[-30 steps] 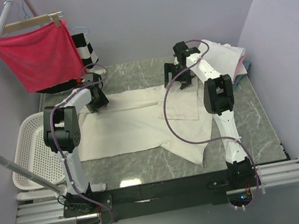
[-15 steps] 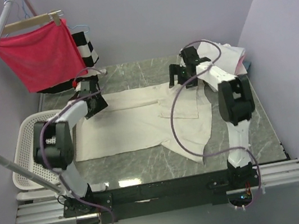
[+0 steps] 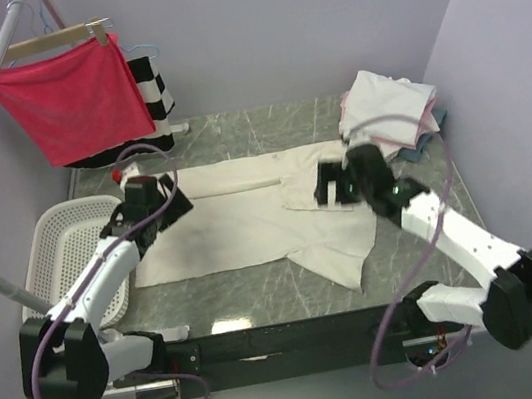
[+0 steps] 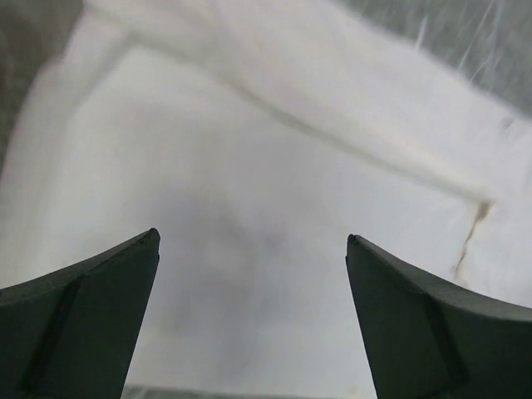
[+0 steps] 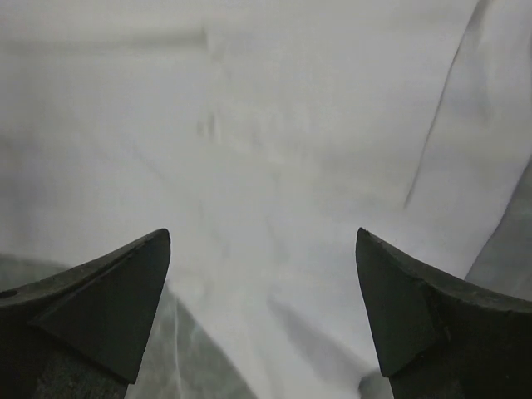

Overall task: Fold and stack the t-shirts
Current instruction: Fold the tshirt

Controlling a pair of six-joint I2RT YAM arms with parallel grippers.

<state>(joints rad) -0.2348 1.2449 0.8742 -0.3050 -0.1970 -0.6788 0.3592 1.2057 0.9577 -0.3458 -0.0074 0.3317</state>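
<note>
A cream t-shirt is lying partly folded on the grey marbled table, more t-shirts sitting piled at its far right corner. The left gripper and right gripper are hovering over it, jaws apart and empty. Lilac walls are enclosing the table.

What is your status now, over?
Left gripper and right gripper: jaws open, empty. Cream t-shirt partly folded beneath both. Nothing blocking it.

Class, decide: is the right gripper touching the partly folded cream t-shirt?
No. The right wrist view shows the right gripper open over the partly folded t-shirt, with a gap between them.
</note>
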